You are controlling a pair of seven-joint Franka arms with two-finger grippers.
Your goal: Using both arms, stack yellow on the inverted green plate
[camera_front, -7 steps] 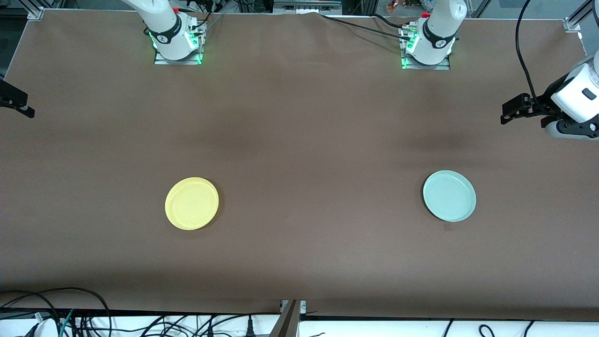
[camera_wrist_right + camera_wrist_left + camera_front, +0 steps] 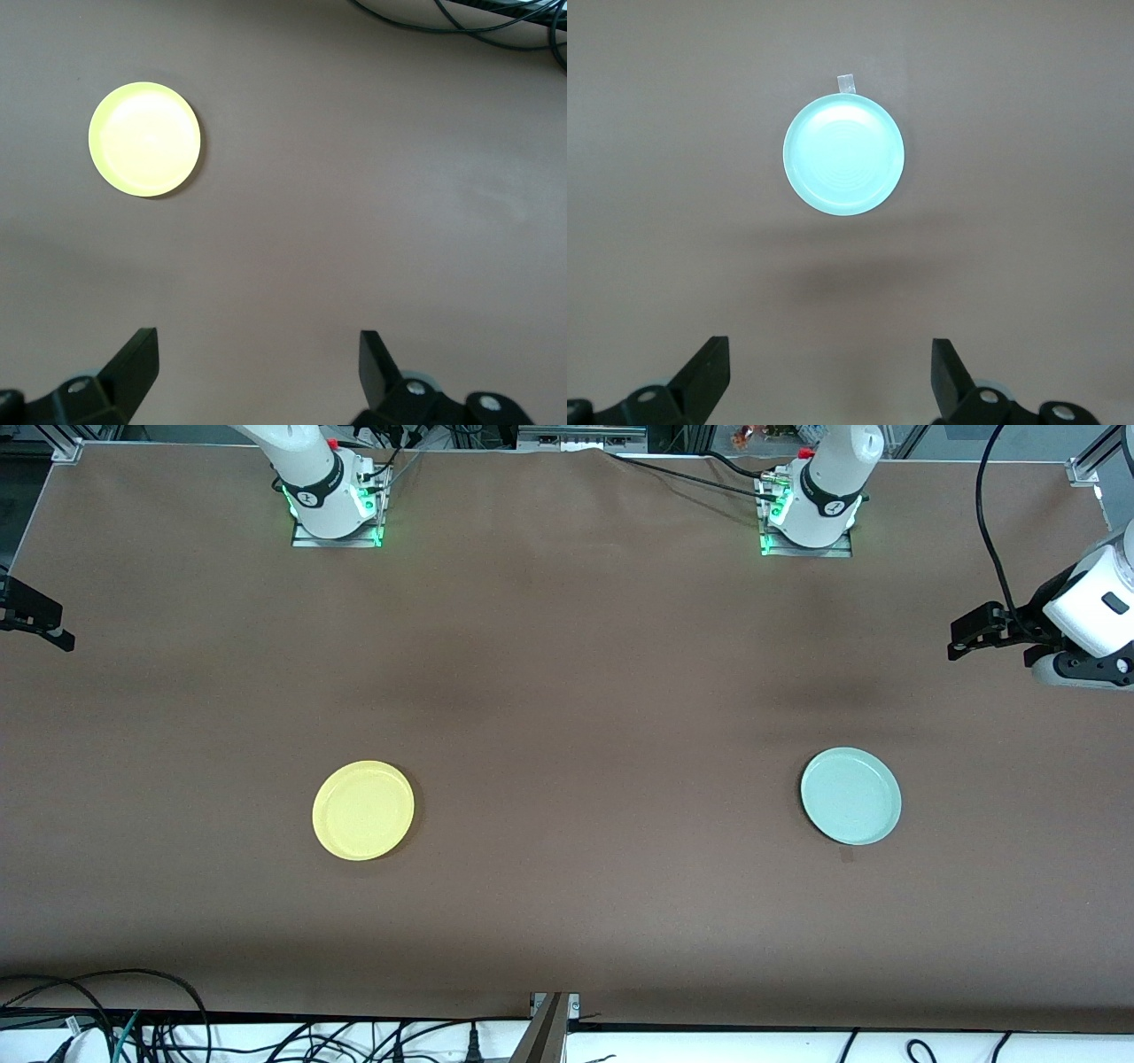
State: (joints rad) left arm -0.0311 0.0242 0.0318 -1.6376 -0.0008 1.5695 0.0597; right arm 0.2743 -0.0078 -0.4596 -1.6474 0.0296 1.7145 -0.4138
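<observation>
The yellow plate (image 2: 363,810) lies flat on the brown table toward the right arm's end; it also shows in the right wrist view (image 2: 144,139). The pale green plate (image 2: 850,795) lies flat toward the left arm's end and shows in the left wrist view (image 2: 843,156). My left gripper (image 2: 961,638) hangs open and empty in the air at the left arm's end of the table, its fingers wide apart (image 2: 831,354). My right gripper (image 2: 53,633) hangs at the right arm's end, partly out of view, open and empty (image 2: 257,350).
A small piece of tape (image 2: 848,855) sits on the table just nearer to the front camera than the green plate. Cables (image 2: 133,1027) run along the table's front edge. The arm bases (image 2: 337,505) stand at the back edge.
My right gripper has shifted slightly farther into the front view at the table's edge. The left arm and both plates have not moved.
</observation>
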